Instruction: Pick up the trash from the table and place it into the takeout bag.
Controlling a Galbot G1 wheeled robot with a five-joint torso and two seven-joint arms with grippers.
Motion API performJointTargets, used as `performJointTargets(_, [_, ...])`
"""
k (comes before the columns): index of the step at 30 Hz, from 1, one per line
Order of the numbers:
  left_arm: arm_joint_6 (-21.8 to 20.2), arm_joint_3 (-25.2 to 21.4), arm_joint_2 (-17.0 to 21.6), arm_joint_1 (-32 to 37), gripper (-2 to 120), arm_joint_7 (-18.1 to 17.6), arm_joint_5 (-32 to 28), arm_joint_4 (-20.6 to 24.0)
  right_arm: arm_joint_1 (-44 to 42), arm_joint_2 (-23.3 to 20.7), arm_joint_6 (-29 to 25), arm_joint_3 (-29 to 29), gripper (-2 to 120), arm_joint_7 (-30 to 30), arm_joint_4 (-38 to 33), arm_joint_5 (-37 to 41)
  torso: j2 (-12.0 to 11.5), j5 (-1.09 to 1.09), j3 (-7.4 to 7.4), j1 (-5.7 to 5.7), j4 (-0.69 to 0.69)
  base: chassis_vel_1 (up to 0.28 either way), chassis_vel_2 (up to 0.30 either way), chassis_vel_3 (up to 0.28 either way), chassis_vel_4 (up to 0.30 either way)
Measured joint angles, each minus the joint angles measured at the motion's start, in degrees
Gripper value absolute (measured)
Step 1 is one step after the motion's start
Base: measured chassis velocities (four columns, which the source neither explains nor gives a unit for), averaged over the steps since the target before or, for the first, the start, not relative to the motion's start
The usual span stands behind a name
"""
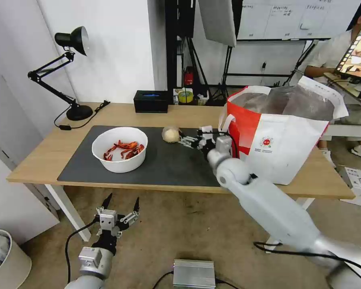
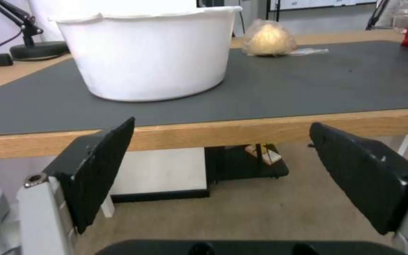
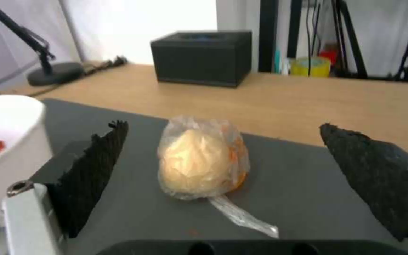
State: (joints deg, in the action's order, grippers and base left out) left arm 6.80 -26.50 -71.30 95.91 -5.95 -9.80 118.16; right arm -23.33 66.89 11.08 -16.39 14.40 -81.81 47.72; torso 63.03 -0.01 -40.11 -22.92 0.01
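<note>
A tan wrapped ball (image 1: 171, 134) in clear film lies on the dark grey mat (image 1: 164, 164) of the table (image 1: 40, 156). My right gripper (image 1: 184, 140) is open just to its right, low over the mat; in the right wrist view the ball (image 3: 203, 163) sits a short way ahead, centred between the spread fingers (image 3: 90, 170). A white bowl (image 1: 120, 149) of red crayfish shells stands on the mat's left part. The red-and-white takeout bag (image 1: 284, 136) stands open at the table's right end. My left gripper (image 1: 122, 204) hangs open below the table's front edge.
A black box (image 1: 151, 101) and a black desk lamp (image 1: 74, 72) stand at the table's back. A yellow tape roll (image 1: 185, 96) sits behind the box. A silver power unit (image 1: 194, 273) and cables lie on the floor, with a pale bin (image 1: 4, 257) at left.
</note>
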Motion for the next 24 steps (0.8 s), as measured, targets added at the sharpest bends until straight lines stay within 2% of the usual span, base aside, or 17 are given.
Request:
performJointTargets(10, [0.15,-1.13,0.18,0.33,100,-0.01,-0.17,0.36,5.80,6.71,1.88,-1.99,100,-1.14,11.56,-0.05,0.00,0.00,0.00,0.00,0.00,0.000,0.000,0.000,0.000])
performJointTargets(24, [0.27,-1.41,0.30,0.28,100,-0.04,-0.38,0.35,11.06,13.35,4.79,-1.65,100,-4.29,22.13,-0.50,0.00,0.00,0.00,0.00,-0.01,0.000,0.000,0.000,0.000])
